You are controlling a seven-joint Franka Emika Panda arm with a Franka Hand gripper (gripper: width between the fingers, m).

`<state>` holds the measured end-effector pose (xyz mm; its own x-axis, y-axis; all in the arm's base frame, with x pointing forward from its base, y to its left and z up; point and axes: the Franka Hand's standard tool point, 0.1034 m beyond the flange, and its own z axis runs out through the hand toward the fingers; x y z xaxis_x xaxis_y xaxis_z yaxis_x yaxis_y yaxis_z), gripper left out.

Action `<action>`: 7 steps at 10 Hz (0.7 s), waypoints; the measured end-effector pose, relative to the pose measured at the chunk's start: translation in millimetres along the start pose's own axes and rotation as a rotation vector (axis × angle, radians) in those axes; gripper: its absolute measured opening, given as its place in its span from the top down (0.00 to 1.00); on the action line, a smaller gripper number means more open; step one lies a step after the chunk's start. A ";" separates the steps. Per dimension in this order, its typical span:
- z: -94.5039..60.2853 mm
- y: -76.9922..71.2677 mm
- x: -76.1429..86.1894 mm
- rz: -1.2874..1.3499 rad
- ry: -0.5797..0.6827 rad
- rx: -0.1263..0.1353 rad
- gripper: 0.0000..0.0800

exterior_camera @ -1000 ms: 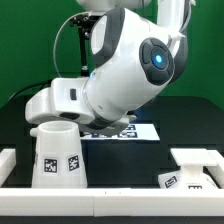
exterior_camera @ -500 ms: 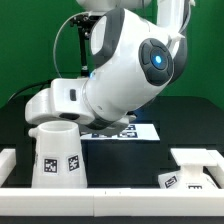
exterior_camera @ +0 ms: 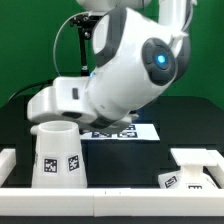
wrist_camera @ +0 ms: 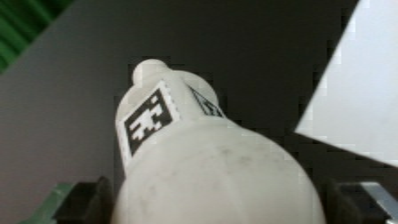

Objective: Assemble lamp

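Evidently clamped between the jaws of the gripper [wrist_camera: 222, 198] over the black table [wrist_camera: 249, 50], the matte white rounded plastic bulb [wrist_camera: 187, 150] needs a steady, level carry, neck leading, toward the blocky white base [exterior_camera: 190, 165].

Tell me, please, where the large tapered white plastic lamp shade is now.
The large tapered white plastic lamp shade stands upright at the exterior view's left, in front of the glossy white robot arm, left of the marker board.
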<state>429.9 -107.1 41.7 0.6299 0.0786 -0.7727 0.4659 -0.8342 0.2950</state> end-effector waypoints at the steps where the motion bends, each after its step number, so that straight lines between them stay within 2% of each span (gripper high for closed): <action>1: -22.7 -10.6 -1.5 0.010 0.035 0.040 0.29; 3: -70.0 -33.3 -8.7 0.060 0.130 0.102 0.29; 4: -88.1 -31.0 -12.9 0.071 0.181 0.129 0.29; 5: -100.4 -24.9 -15.8 0.114 0.213 0.130 0.29; 6: -101.9 -21.6 -12.9 0.146 0.228 0.113 0.29; 7: -104.5 -24.0 -1.9 0.130 0.333 0.117 0.29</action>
<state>482.5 -30.2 94.9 0.8557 0.1247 -0.5022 0.3063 -0.9043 0.2973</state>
